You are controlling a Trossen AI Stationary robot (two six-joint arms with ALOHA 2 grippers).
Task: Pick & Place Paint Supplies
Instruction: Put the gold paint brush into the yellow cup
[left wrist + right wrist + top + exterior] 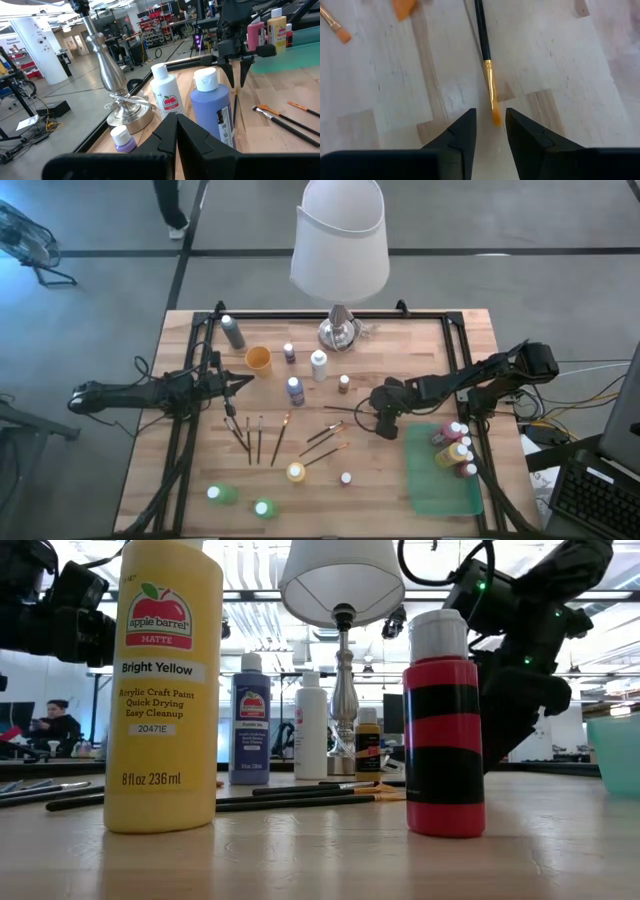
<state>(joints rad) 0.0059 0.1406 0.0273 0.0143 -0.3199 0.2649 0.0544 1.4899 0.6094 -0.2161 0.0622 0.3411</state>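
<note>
Paint bottles stand scattered on the wooden table: blue (295, 390), white (319, 365), yellow (296, 472) and green (222, 494). A few more stand in the green tray (440, 480). Thin dark-handled brushes (265, 438) lie flat mid-table. My right gripper (378, 418) points down, open, over one brush (345, 408). In the right wrist view its fingers stand on either side of the orange bristle tip (496, 117), and I see no touch. My left gripper (232, 387) hovers, shut and holding nothing, left of the blue bottle (212, 107).
A tall lamp with a white shade (340, 240) stands on its metal base (340, 332) at the far middle. A grey bottle (233, 332) and an orange cup (258, 359) stand far left. Close to the low camera are a big yellow bottle (163, 690) and a red one (443, 730).
</note>
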